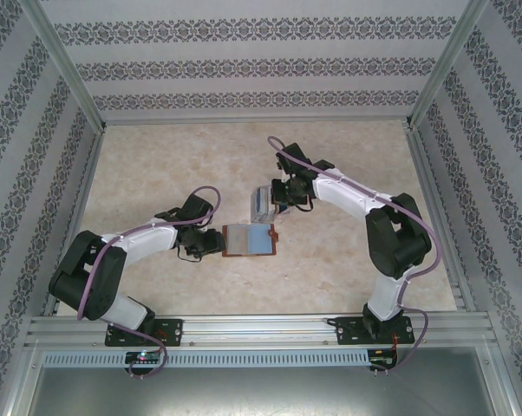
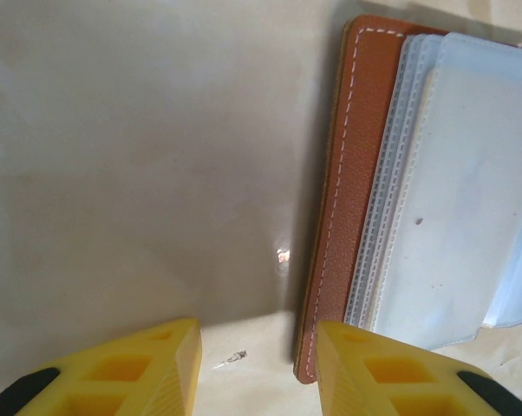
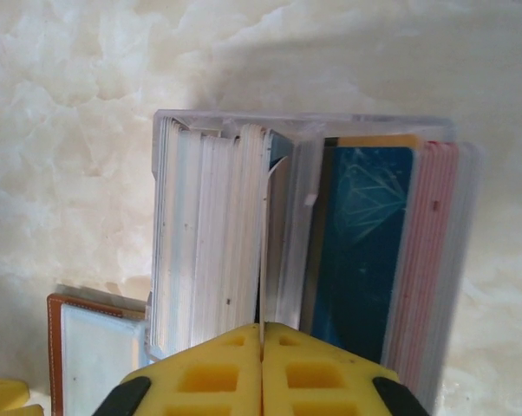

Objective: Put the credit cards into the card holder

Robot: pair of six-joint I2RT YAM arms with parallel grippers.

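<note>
The card holder lies open on the table, brown cover down and pale pockets up. My left gripper is open at its left edge, one finger over the table and the other over the pockets. Behind the holder stands a clear box packed with upright credit cards: white ones on the left, a blue one and pink-red ones on the right. My right gripper is shut on the edge of one thin white card in the middle of the box.
The box stands just beyond the holder, with my right gripper at it and my left gripper beside the holder. Patterned walls and metal rails enclose the marble-look table.
</note>
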